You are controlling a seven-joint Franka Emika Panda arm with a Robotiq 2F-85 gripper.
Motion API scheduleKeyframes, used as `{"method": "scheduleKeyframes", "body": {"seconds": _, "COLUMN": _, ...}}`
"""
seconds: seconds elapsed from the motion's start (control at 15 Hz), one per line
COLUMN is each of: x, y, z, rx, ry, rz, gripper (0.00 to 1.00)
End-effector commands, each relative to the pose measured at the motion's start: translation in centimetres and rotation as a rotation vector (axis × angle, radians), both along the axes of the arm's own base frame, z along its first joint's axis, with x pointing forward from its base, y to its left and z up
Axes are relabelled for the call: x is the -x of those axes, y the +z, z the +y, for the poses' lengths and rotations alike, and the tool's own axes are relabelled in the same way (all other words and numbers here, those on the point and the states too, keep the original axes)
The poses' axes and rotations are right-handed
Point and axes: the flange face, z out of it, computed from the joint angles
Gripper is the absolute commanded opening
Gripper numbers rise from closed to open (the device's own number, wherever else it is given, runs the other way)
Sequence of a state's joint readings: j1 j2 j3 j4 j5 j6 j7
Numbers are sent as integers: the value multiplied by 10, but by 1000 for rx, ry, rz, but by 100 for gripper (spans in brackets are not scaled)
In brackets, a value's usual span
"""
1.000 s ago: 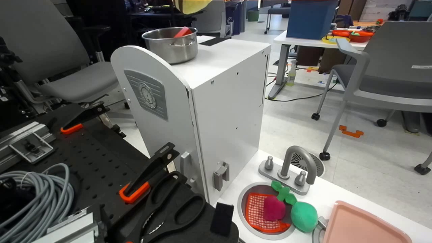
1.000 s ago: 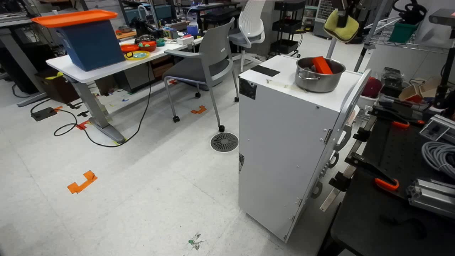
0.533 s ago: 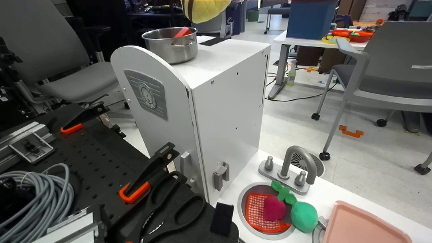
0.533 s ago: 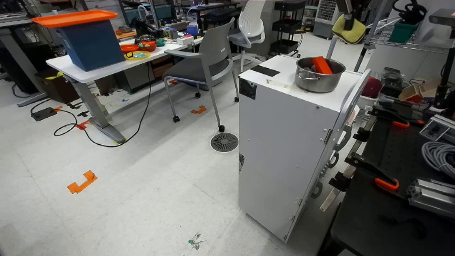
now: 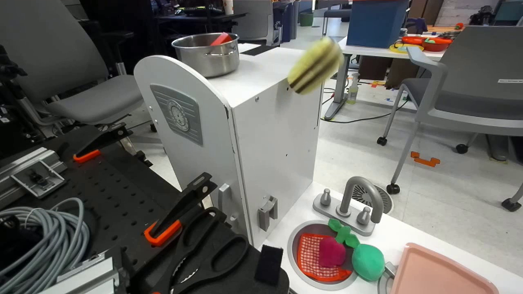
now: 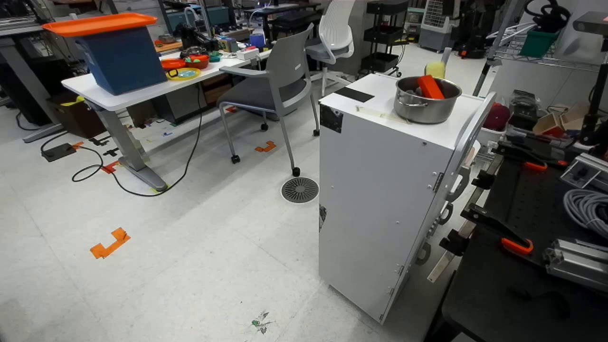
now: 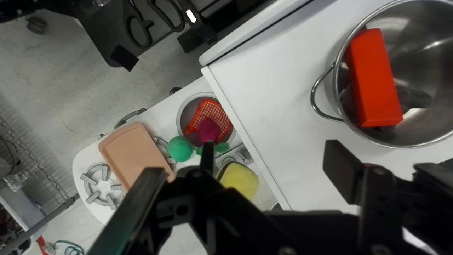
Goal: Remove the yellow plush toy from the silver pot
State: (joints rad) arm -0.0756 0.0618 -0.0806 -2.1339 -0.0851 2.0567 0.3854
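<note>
Outside silver pot (image 5: 200, 61), midair, yellow plush toy (image 5: 315, 66) (blurred)

Too Small to Read

I see a white label (image 5: 510, 81) on a grey chair (image 5: 470, 57) and a round dial (image 5: 178, 115) with tiny marks on the white cabinet (image 5: 278, 134). I can't read any words or numbers.

From above, we find passage into the silver pot (image 7: 424, 60) beside the red block (image 7: 376, 79). In an exterior view, we mark two obstacles: the arched panel (image 5: 213, 143) between pot and black table (image 5: 130, 183), and the faucet (image 5: 348, 198) rising beside the sink (image 5: 291, 253).
</note>
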Motion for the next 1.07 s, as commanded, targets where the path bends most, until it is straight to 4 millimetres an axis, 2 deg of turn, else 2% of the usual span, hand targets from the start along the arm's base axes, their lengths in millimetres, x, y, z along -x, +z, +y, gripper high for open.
{"method": "scheduleKeyframes", "body": {"seconds": 0.0, "x": 1, "y": 4, "z": -1, "rx": 2, "ry": -15, "rz": 14, "gripper": 100}}
{"method": "scheduleKeyframes", "body": {"seconds": 1.0, "x": 4, "y": 2, "z": 5, "rx": -8, "ry": 2, "rz": 14, "gripper": 100}}
